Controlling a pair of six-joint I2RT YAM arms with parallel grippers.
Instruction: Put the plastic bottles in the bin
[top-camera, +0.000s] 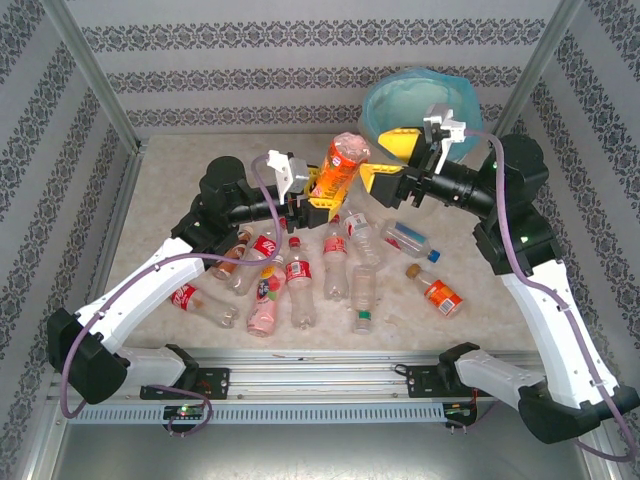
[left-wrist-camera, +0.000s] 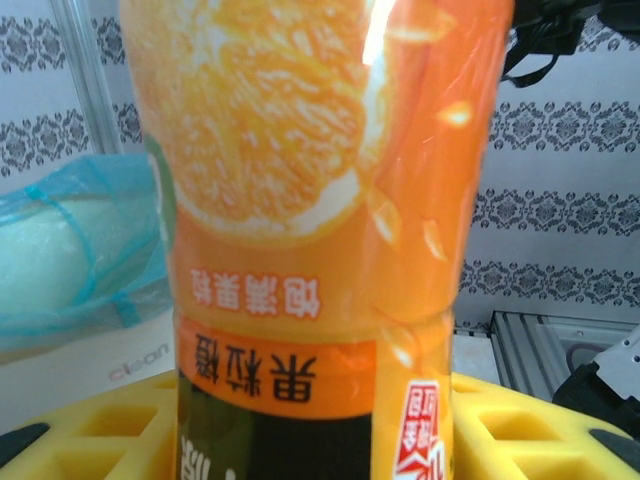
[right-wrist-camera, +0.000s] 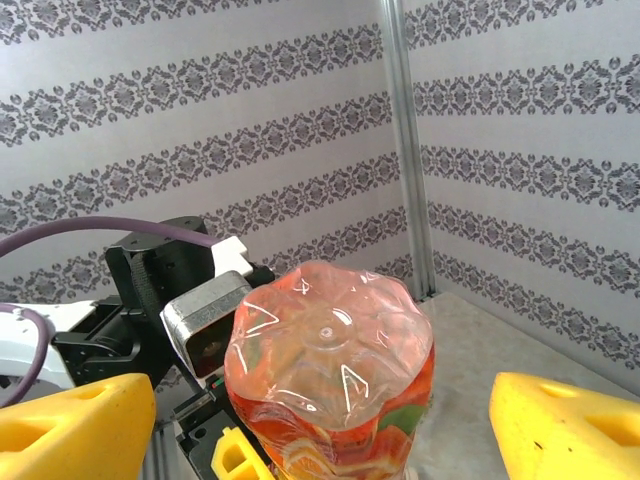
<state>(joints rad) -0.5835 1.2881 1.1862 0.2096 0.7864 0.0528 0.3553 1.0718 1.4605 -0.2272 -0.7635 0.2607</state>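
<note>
The orange bottle (left-wrist-camera: 320, 200), clamped in the left gripper (top-camera: 322, 193), near the bag-lined bin (top-camera: 395, 95).

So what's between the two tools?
The orange juice bottle: left tool grips it, its base just in front of the open right tool, per the right wrist view.

The bin (top-camera: 415, 95) stands at the bench's (top-camera: 160, 175) far right corner; plastic bottles (top-camera: 299, 272) lie mid-bench, a raised bottle (top-camera: 343, 160) left of the bin.

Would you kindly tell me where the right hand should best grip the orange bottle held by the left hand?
On the orange bottle, likely the free upper end just below its lobed base, approached from the bin side; the left hand clamps the labelled lower part.
</note>
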